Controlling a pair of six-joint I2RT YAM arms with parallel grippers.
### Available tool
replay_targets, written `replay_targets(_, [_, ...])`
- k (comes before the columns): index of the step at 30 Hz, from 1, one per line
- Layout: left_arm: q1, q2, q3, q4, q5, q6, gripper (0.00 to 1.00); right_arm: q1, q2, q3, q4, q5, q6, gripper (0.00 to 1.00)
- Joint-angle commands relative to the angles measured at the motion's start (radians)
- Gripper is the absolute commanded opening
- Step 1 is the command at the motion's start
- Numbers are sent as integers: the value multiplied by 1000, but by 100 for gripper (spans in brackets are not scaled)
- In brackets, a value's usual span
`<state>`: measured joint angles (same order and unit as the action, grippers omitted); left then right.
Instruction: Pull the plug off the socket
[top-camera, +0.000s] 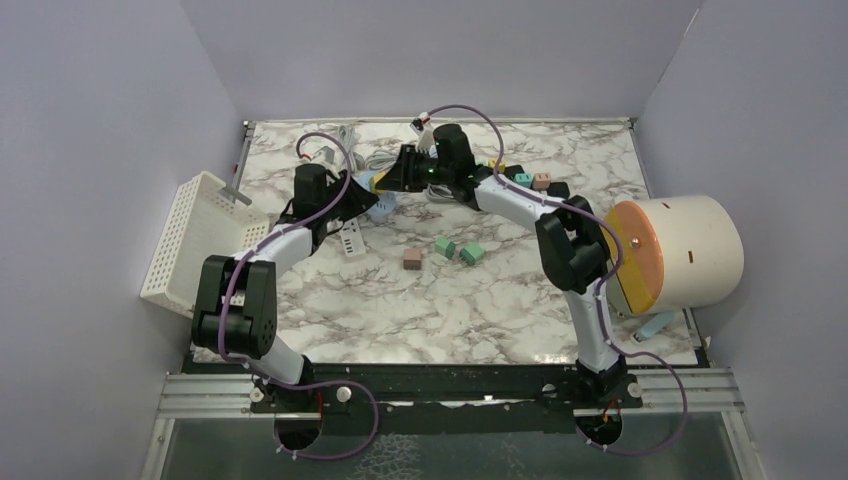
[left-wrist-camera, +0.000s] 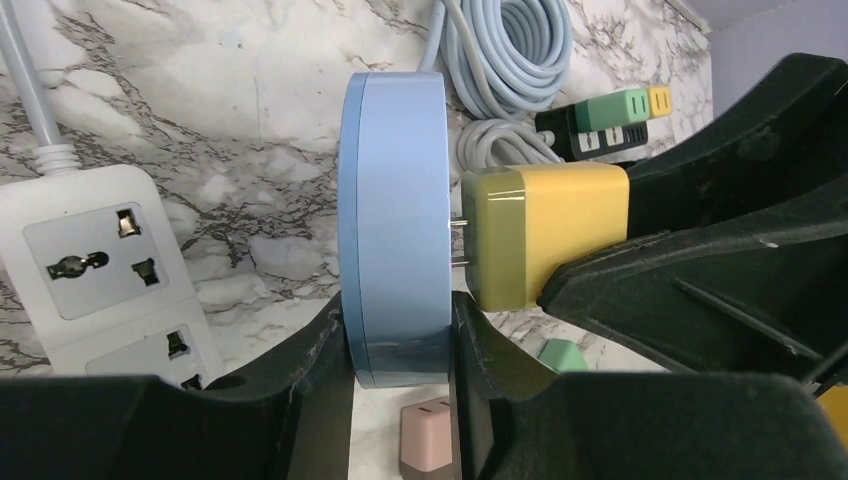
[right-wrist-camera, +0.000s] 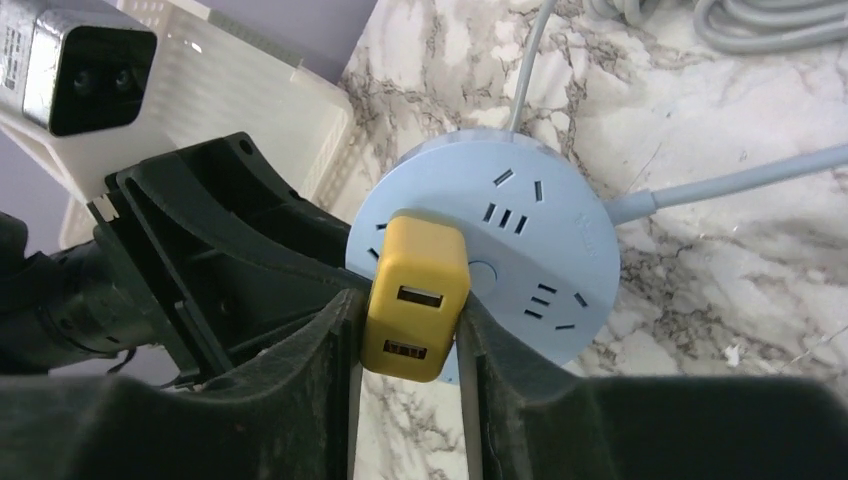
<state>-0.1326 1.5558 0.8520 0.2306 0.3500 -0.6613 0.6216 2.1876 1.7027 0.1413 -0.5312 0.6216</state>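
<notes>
The round blue socket (left-wrist-camera: 395, 230) stands on edge just above the marble, with my left gripper (left-wrist-camera: 398, 330) shut on its rim. A yellow plug (right-wrist-camera: 418, 290) with two USB ports sticks out of its face (right-wrist-camera: 530, 250). My right gripper (right-wrist-camera: 410, 320) is shut on the plug, one finger pressed against each side. In the left wrist view the plug (left-wrist-camera: 540, 230) sits a little off the socket face, and its metal prongs show in the gap, still reaching into the socket. From above, both grippers (top-camera: 362, 205) (top-camera: 392, 180) meet at the back left of the table.
A white power strip (left-wrist-camera: 90, 260) lies beside the socket, with coiled grey cable (left-wrist-camera: 510, 50) behind. A white basket (top-camera: 195, 240) leans at the left edge. Pink (top-camera: 411, 259) and green (top-camera: 445, 246) adapters lie mid-table. A large cream cylinder (top-camera: 690, 250) sits at the right.
</notes>
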Motion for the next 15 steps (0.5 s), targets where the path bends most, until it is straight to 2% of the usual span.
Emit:
replay_targets(1, [-5, -60, -1, 97, -16, 8, 0, 1, 37, 63, 23, -7, 13, 27])
replay_targets(2, [-5, -60, -2, 98, -20, 10, 0, 1, 39, 69, 21, -9, 13, 13])
replay_targets(3, [-7, -59, -4, 97, -23, 12, 0, 1, 38, 74, 18, -8, 10, 3])
replay_targets(7, [-7, -40, -10, 97, -31, 14, 0, -12, -25, 42, 31, 13, -12, 1])
replay_targets(12, [-7, -15, -11, 96, -48, 17, 0, -82, -215, -131, 194, -56, -2, 1])
replay_targets(14, [-7, -10, -11, 96, -62, 17, 0, -103, -261, -132, 127, -131, -58, 1])
replay_targets(15, [-7, -8, -13, 96, -69, 17, 0, -106, -273, -105, 39, -155, -110, 1])
